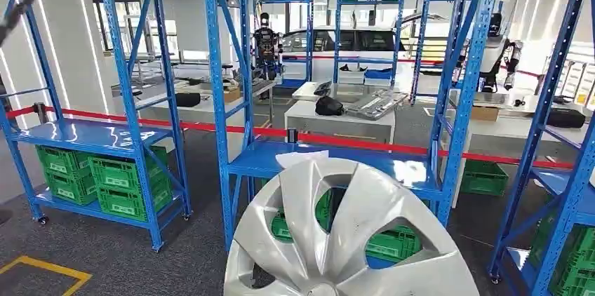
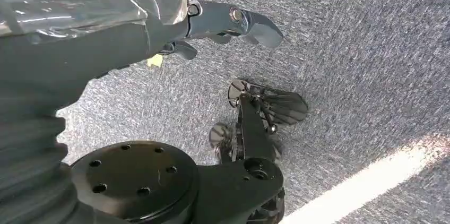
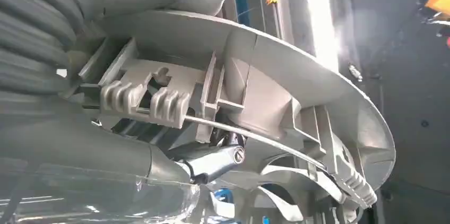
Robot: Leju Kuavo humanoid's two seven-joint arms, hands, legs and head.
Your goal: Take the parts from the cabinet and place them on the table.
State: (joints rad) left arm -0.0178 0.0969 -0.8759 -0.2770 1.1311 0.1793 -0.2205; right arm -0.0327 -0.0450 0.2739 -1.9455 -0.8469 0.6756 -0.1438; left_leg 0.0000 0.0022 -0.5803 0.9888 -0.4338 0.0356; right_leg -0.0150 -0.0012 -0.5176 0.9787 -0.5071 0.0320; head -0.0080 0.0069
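Low in my head view, a silver wheel cover (image 1: 344, 233) stands before the blue rack (image 1: 259, 159), its lower edge cut off. At my right wrist, my right hand (image 3: 212, 161) grips its ribbed back, fingers mostly hidden. My left hand (image 2: 233, 25) hangs over carpet (image 2: 361, 49), empty, fingers spread.

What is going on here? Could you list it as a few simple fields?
held part: silver hubcap, upright, close before the head camera
right robot hand: grips the hubcap's rim from behind
left robot hand: holds nothing, hangs over grey carpet
ahead: blue rack with green crates below
beyond: red barrier tape, white table
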